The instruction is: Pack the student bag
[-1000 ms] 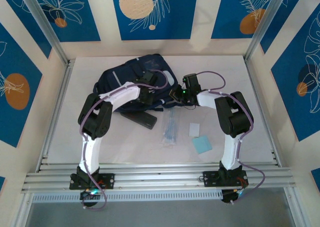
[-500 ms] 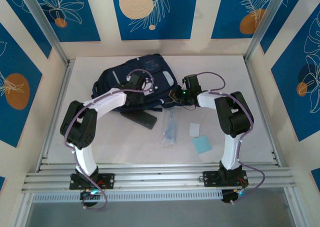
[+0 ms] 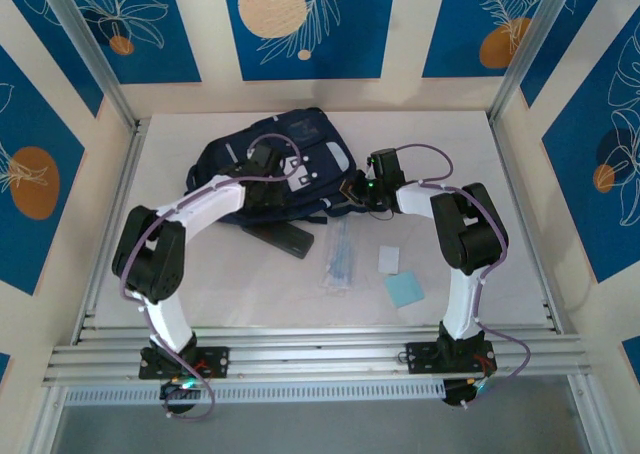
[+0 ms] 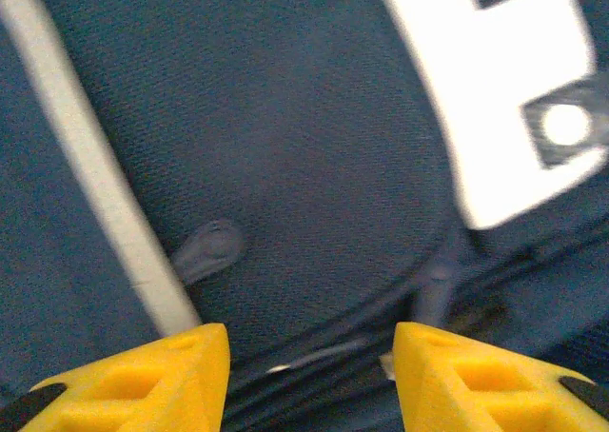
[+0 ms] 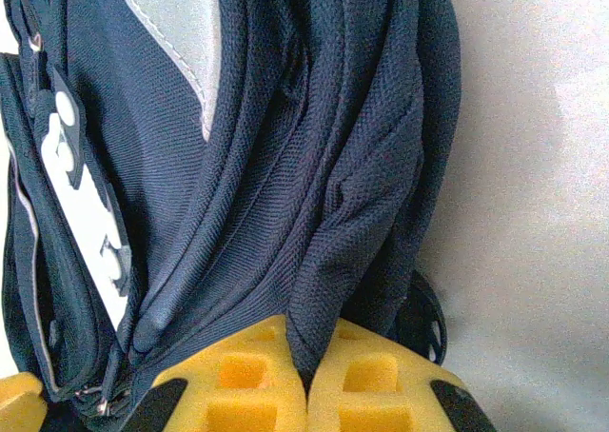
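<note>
right gripper point(image 5: 306, 375) is pinching a fold of the student bag point(image 3: 300, 129) (flat at the far middle of the table point(image 3: 500, 224)), I'd guess to anchor it; left gripper point(image 4: 312, 370) hovers spread and empty over its front, probably after the zip pull point(image 4: 211, 245)

This looks like a robot test booth: a white table point(image 3: 250, 294) edged by aluminium rails point(image 3: 320, 359) and walled with blue leaf-print panels point(image 3: 350, 34).

Top external camera: fixed high behind the arm bases point(image 3: 178, 359), angled down over the whole table point(image 3: 520, 194), distant. Left wrist camera: held close above the student bag point(image 4: 285, 147), facing its fabric squarely. Right wrist camera: low, near, facing the bag's side. All three share the bag.
</note>
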